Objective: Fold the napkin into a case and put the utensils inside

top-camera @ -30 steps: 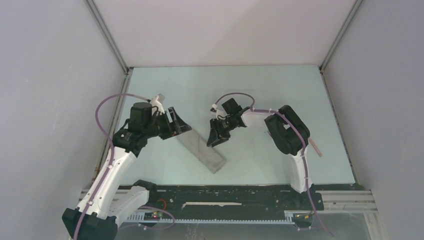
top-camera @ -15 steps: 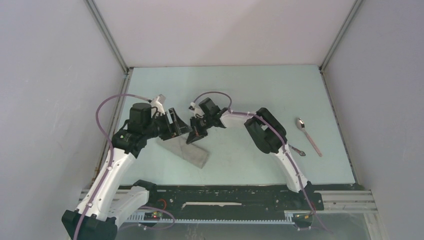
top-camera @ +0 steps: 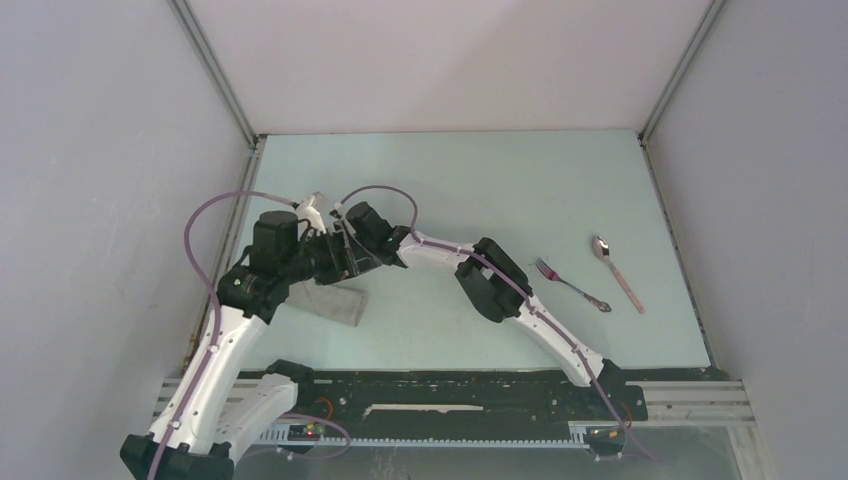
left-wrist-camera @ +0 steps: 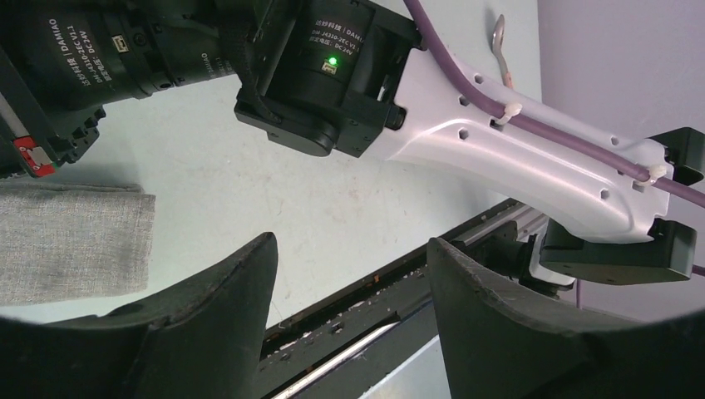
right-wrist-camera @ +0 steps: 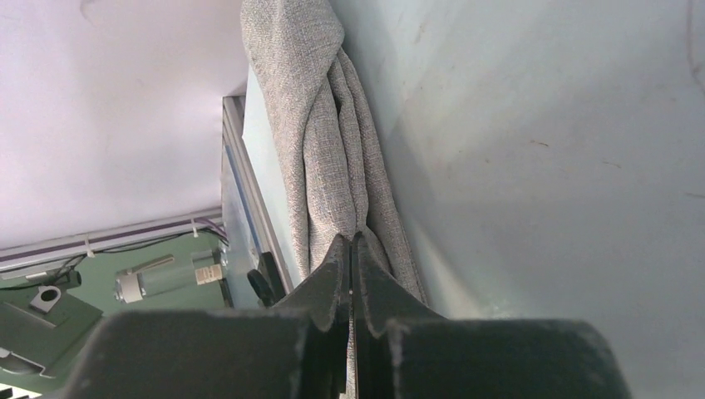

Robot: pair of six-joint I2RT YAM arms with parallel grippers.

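Right jaws pinch shut on the folded napkin point(right-wrist-camera: 332, 158); left jaws gape wide, holding nothing. Fork point(top-camera: 570, 284) and spoon point(top-camera: 617, 272) lie near each other on the table point(top-camera: 480, 180).

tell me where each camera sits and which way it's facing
Top external: above and behind the bases, looking down at the table; the left arm, right arm, napkin, fork and spoon show.
Left wrist: on the left arm, looking past its open left end effector across the table; the right arm crosses the view.
Right wrist: on the right arm, looking along its right end effector, shut on the napkin.
Shared: all three show the napkin; top and left wrist both show the spoon.
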